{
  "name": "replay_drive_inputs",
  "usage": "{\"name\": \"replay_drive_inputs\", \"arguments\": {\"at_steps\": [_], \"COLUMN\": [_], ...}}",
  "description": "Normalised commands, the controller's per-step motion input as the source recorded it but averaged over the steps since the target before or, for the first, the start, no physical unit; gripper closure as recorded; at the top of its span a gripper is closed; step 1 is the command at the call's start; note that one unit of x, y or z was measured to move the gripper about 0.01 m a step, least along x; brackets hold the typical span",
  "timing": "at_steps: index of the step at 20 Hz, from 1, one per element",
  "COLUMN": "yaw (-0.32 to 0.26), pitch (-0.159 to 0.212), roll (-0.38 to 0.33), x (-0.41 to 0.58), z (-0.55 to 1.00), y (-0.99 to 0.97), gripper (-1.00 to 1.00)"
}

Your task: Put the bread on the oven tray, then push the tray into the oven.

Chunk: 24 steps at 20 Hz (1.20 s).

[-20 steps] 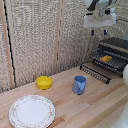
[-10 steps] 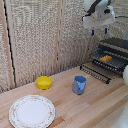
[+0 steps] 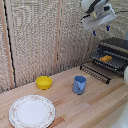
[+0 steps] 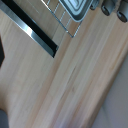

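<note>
Exterior view: the tool [image 3: 100, 30] is seen open and empty, high at 11 o'clock of the oven [image 3: 116, 52]. The bread [image 3: 105, 58], already on the oven pan [image 3: 107, 62], looks light and stiff; the pan's front bar is probably best gripped.

A blue cup [image 3: 79, 84] is standing near the middle of the wooden bench [image 3: 100, 107]. A yellow bowl [image 3: 44, 82] is sitting to the exterior view's left of it, well apart. A white plate [image 3: 32, 111] with a patterned rim is lying nearer the front edge. A woven screen [image 3: 45, 35] is standing behind.
</note>
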Motion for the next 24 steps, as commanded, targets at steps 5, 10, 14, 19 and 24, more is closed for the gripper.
{"name": "replay_drive_inputs", "arguments": {"at_steps": [5, 10, 14, 19, 24], "yaw": [0.252, 0.254, 0.260, 0.242, 0.233], "pitch": [0.137, 0.037, 0.040, 0.140, 0.174], "roll": [-0.271, -0.283, -0.291, -0.290, -0.288], "x": [-0.100, 0.089, 0.022, -0.117, -0.163], "z": [-0.03, -0.16, -0.18, -0.04, 0.00], "y": [0.00, 0.00, -0.02, -0.01, 0.00], "gripper": [-1.00, -1.00, -1.00, -1.00, -1.00]}}
